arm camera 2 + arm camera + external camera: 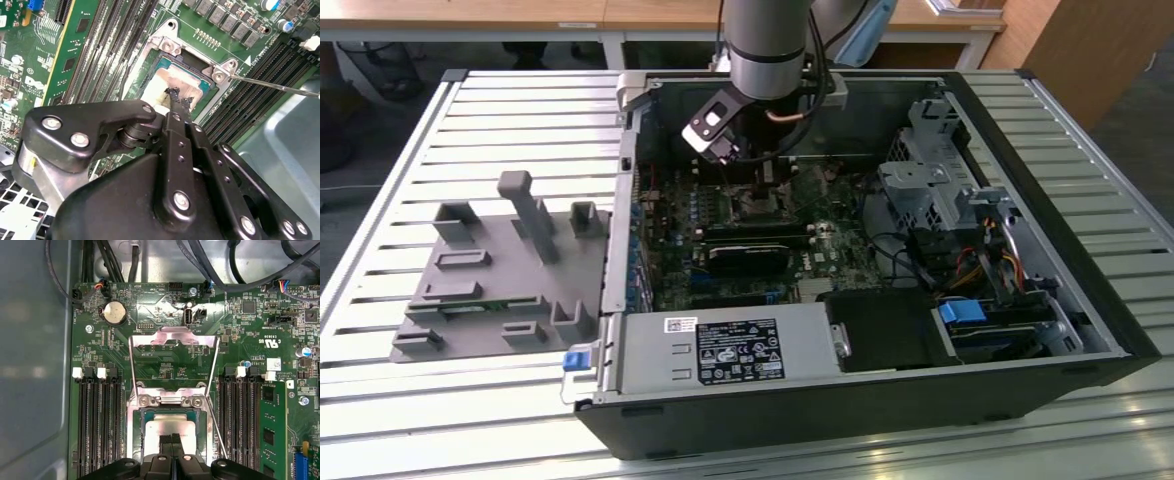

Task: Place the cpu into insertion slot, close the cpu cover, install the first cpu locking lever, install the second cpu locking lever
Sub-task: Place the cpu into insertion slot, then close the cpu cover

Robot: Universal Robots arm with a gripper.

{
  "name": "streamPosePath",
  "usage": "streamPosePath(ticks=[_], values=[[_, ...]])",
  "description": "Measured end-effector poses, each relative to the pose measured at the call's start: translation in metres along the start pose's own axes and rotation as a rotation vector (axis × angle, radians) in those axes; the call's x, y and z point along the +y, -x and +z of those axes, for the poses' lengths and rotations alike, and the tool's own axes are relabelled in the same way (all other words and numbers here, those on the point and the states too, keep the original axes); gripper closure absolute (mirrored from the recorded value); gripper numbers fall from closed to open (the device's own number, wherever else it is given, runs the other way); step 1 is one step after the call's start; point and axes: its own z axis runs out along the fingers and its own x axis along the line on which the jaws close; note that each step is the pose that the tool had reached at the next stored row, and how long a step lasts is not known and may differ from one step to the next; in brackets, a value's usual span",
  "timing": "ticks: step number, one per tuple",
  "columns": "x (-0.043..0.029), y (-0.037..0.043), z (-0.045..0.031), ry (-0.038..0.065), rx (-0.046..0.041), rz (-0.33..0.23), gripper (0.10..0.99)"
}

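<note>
Touching cpu (156, 429) with pressed-together fingertips (180, 102), gripper (171, 439) sits straight above insertion slot (132, 432); cpu cover (172, 336) lies flipped open beyond.

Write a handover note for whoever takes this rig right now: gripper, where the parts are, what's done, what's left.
State of the gripper: fingers shut, tips down on the face of the cpu.
The cpu lies flat inside the insertion slot and looks seated.
The cpu cover stands swung up, open.
One locking lever angles free beside the slot, unlatched; I cannot make out the other.
Done: cpu placed, by the look of it.
Left: cover closed, both levers latched.
</note>
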Motion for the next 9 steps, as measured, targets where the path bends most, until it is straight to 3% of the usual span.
streamPosePath(ticks=[9], values=[[0.0001, 0.0, -0.0027, 0.0, -0.0003, 0.0, 0.98]])
